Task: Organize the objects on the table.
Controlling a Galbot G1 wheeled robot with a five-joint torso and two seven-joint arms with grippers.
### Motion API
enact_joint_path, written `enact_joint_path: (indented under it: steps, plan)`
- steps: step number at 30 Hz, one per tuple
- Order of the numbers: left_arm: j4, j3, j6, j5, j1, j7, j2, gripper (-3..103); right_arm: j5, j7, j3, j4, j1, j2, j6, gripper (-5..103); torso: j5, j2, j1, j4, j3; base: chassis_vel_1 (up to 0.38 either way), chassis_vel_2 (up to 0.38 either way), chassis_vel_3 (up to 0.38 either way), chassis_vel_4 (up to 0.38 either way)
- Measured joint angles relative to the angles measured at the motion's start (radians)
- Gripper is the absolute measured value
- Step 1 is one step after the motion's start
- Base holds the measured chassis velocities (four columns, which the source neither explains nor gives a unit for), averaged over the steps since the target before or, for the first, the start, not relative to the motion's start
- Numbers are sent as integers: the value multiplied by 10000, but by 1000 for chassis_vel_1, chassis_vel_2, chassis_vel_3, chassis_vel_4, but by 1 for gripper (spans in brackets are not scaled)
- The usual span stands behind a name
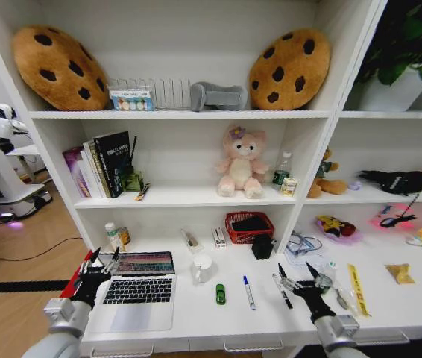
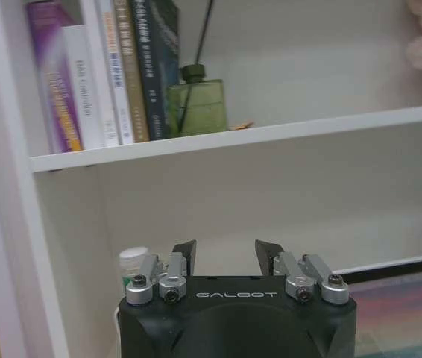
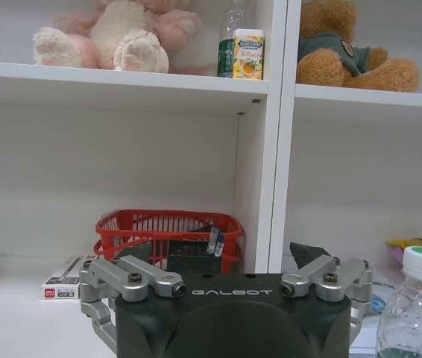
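Both the left gripper (image 1: 101, 261) and right gripper (image 1: 297, 277) hover spread and empty, seemingly clear of the laptop (image 1: 135, 292).

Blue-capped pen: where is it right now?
In the head view, the blue-capped pen lies on the table, between the tiny green toy and the black pen.

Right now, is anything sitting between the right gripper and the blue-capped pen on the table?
Only the black pen, lying just left of the open right gripper. Beyond it, bare table runs to the blue-capped pen.
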Motion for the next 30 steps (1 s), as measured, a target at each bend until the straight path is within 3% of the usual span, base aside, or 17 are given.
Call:
enact_joint_path:
  steps: [2,3,5,6,8,9,11,12,13,14,15,16,18,24,30]
  plan:
    - [-3,2,115,-300,112,100,1319,37,-58,9,-98,-63,14,181,47,100,1,0,0,-1,1,0,0,0,0]
    - [-3,2,115,-300,112,100,1319,37,-58,9,-98,-63,14,181,47,100,1,0,0,-1,1,0,0,0,0]
    - [29,-8,250,-846,18,115,2405,26,-197,8,-203,-172,-13,332,128,100,1,0,0,-1,1,0,0,0,0]
    - [29,-8,250,-846,18,115,2405,26,-197,8,-203,-172,-13,332,128,100,1,0,0,-1,1,0,0,0,0]
    - [181,-34,329,-1553,-238,166,3515,15,-309,9,-254,-247,-60,429,198,100,-2,-1,1,0,2,0,0,0,0]
    - [181,-34,329,-1553,-238,166,3515,15,-309,9,-254,-247,-60,429,198,100,-2,-1,1,0,2,0,0,0,0]
    - [366,-24,391,-2237,-638,313,4747,5,-357,11,-251,-255,-118,478,237,100,2,-2,2,0,2,0,0,0,0]
    - [366,-24,391,-2237,-638,313,4747,5,-357,11,-251,-255,-118,478,237,100,2,-2,2,0,2,0,0,0,0]
    - [545,104,407,-2587,-974,392,5527,2,-383,13,-241,-255,-174,492,261,100,3,-2,2,-2,2,0,0,0,0]
    - [545,104,407,-2587,-974,392,5527,2,-383,13,-241,-255,-174,492,261,100,3,-2,2,-2,2,0,0,0,0]
    - [779,328,412,-2852,-1299,463,6248,0,-412,17,-234,-249,-220,493,289,100,2,-2,3,-5,2,0,0,0,0]
    - [779,328,412,-2852,-1299,463,6248,0,-412,17,-234,-249,-220,493,289,100,2,-2,3,-5,2,0,0,0,0]
    - [1092,665,354,-3013,-1384,588,7157,0,-420,25,-321,-222,-230,430,314,100,5,-3,3,-2,2,0,0,0,0]
    - [1655,2573,53,-2819,-2211,858,8328,0,-402,40,-341,-149,-328,438,407,100,1,-3,3,-1,2,0,0,0,0]
    - [1537,3048,-116,-2598,-2245,836,8740,0,-399,112,-410,-111,-321,454,413,100,3,-3,3,-1,2,0,0,0,0]
